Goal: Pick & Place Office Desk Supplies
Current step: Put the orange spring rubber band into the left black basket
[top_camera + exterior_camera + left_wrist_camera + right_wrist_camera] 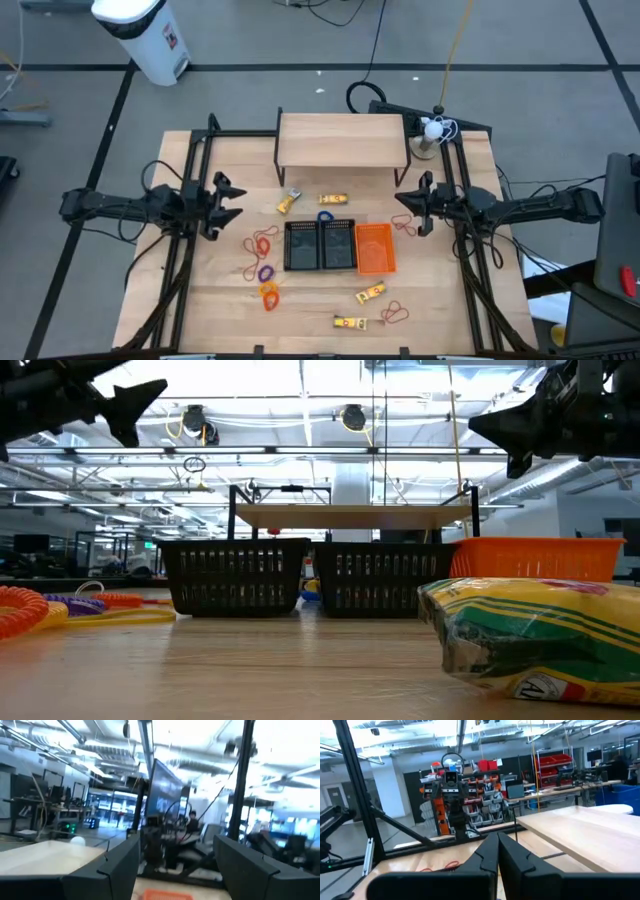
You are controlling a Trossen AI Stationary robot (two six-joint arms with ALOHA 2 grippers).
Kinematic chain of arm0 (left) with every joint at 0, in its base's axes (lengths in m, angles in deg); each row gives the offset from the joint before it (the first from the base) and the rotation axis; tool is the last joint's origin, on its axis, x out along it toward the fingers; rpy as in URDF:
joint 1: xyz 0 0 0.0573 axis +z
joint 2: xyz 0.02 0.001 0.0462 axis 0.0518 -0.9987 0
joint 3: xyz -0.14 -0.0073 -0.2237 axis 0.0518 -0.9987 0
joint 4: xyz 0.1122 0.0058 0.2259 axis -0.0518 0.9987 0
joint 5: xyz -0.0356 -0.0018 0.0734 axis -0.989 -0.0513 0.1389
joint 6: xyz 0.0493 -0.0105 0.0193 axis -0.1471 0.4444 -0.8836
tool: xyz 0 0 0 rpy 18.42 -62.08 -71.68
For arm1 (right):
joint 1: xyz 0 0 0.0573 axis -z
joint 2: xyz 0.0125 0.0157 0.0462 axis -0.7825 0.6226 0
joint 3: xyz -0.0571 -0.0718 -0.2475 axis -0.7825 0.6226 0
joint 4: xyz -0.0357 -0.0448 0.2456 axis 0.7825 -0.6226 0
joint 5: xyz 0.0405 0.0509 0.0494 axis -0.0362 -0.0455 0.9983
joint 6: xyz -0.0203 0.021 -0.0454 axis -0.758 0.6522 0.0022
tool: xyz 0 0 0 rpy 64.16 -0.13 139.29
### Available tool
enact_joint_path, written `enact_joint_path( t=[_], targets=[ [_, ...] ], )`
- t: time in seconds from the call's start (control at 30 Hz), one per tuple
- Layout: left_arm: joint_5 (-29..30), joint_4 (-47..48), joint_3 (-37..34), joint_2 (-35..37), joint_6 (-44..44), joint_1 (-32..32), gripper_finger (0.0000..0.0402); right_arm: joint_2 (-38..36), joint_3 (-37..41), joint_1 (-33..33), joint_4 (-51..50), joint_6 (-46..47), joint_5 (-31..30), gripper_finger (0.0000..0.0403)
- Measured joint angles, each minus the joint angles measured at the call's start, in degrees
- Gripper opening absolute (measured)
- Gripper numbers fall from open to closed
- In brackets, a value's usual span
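Observation:
The office desk supplies lie loose on the wooden table (200, 310). Yellow oblong pieces (333, 199) (288, 203) (370, 293) (350, 322) lie flat, one close up in the low view (540, 635). Red (262, 240), purple (265, 272), orange (270, 293) and blue (326, 215) rubber bands lie around the baskets. My left gripper (228, 200) (175, 870) hovers open at the table's left, raised and holding nothing. My right gripper (405, 212) (497, 852) hovers shut at the right, nothing between its fingers.
Two black mesh baskets (320, 246) and an orange basket (375, 247) stand side by side at the table's middle. A raised wooden shelf (342, 140) spans the far side. Black frame rails (180, 260) (470, 270) run along both sides. More red bands (396, 312) lie near right.

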State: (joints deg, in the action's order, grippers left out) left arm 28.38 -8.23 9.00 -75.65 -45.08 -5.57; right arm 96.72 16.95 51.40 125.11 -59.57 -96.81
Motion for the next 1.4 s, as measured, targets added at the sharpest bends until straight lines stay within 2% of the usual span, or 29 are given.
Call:
enact_joint_path(
  t=[0.1,0.23,0.37,0.43,0.57,0.7,0.77,0.87,1.0,1.13,1.4],
  targets=[
    [-1.95,-2.22,0.01,0.03,4.17,0.01,0.0253,0.00,0.00,0.00,-0.28,-0.63,0.01,0.0000],
    [-5.53,0.58,0.04,-0.14,-0.18,0.00,0.0253,0.02,0.00,0.00,-0.99,-1.84,-0.38,0.0000],
    [0.76,6.43,2.89,-2.32,-2.78,0.34,0.0253,0.02,0.00,0.00,0.99,-5.19,0.13,0.0000],
    [4.31,13.75,6.77,-4.00,-2.35,0.81,0.0253,0.02,0.00,0.00,2.44,-5.40,0.18,0.0000],
    [10.10,34.27,16.71,-10.78,0.74,1.08,0.0253,0.05,0.00,0.00,1.03,-3.89,0.20,0.0000],
    [11.25,51.75,26.61,-19.25,5.96,1.07,0.0253,0.37,0.00,0.00,-2.49,-2.14,0.22,0.0000],
    [8.78,59.63,31.19,-23.79,9.66,1.02,0.0253,0.58,0.00,0.00,-2.51,-2.77,0.22,0.0000],
    [1.58,69.25,36.64,-29.99,14.94,0.99,0.0253,0.61,0.00,0.00,-1.79,-3.01,0.15,0.0000],
    [-5.23,72.69,40.73,-35.71,21.79,0.99,0.0253,0.61,0.00,0.00,-0.49,-3.03,0.12,0.0000],
    [-5.94,72.69,42.15,-38.99,26.75,0.99,0.0253,0.61,0.00,0.00,0.93,-3.44,0.07,0.0000],
    [-7.45,78.48,42.63,-41.32,29.61,1.04,0.0253,0.60,0.00,0.00,2.48,-5.77,-1.52,0.0000]
  ],
)
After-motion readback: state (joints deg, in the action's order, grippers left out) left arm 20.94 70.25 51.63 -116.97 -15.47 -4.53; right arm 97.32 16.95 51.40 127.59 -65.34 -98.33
